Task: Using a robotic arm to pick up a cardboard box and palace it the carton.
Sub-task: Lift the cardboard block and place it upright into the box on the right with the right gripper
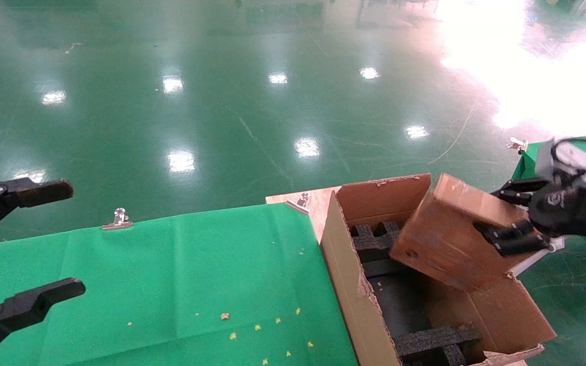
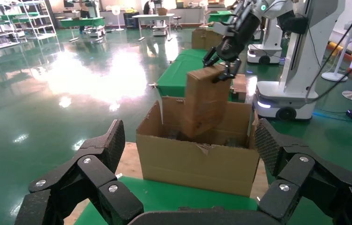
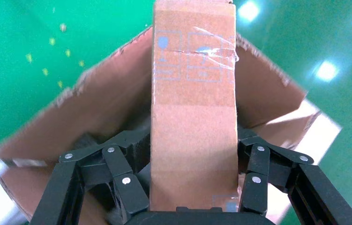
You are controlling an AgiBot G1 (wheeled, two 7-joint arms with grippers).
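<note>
My right gripper (image 1: 499,216) is shut on the small brown cardboard box (image 1: 450,236) and holds it tilted over the open carton (image 1: 346,274), its lower end dipping between the carton's walls. In the right wrist view the box (image 3: 192,122) sits clamped between both black fingers (image 3: 122,164), with the carton (image 3: 94,108) below. In the left wrist view the box (image 2: 206,101) hangs from the right gripper (image 2: 221,65) above the carton (image 2: 197,161). My left gripper (image 1: 23,249) is open and empty at the left, over the green cloth.
Black foam inserts (image 1: 374,239) lie in the carton's bottom. A green cloth (image 1: 171,284) covers the table, held by metal clips (image 1: 118,219). A second green table (image 1: 527,162) stands at the right. Glossy green floor lies beyond.
</note>
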